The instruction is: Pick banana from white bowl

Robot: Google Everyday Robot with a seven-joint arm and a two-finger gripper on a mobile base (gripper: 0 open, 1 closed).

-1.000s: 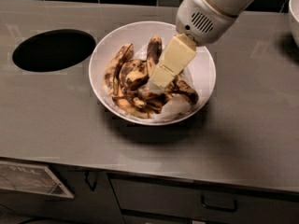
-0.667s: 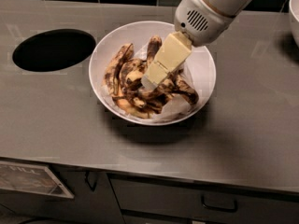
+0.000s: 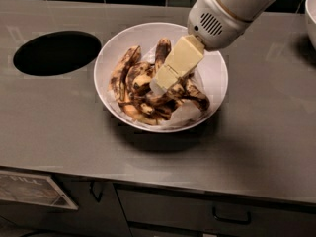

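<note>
The white bowl (image 3: 211, 68) stands on the grey counter, lined with crumpled white paper and holding several overripe bananas. The longest, strongly curved banana (image 3: 122, 74), yellow with dark blotches, lies along the bowl's left side. My gripper (image 3: 158, 85), cream-coloured, reaches down from the upper right over the middle of the pile. Its tip is above the bananas, just right of the long one. What lies under the tip is hidden by the gripper.
A round black hole (image 3: 57, 52) is cut into the counter left of the bowl. The rim of another white bowl (image 3: 311, 14) shows at the right edge. Drawers with handles (image 3: 232, 216) sit below the counter's front edge.
The gripper has turned slightly in place. The bananas and the bowl have not visibly moved.
</note>
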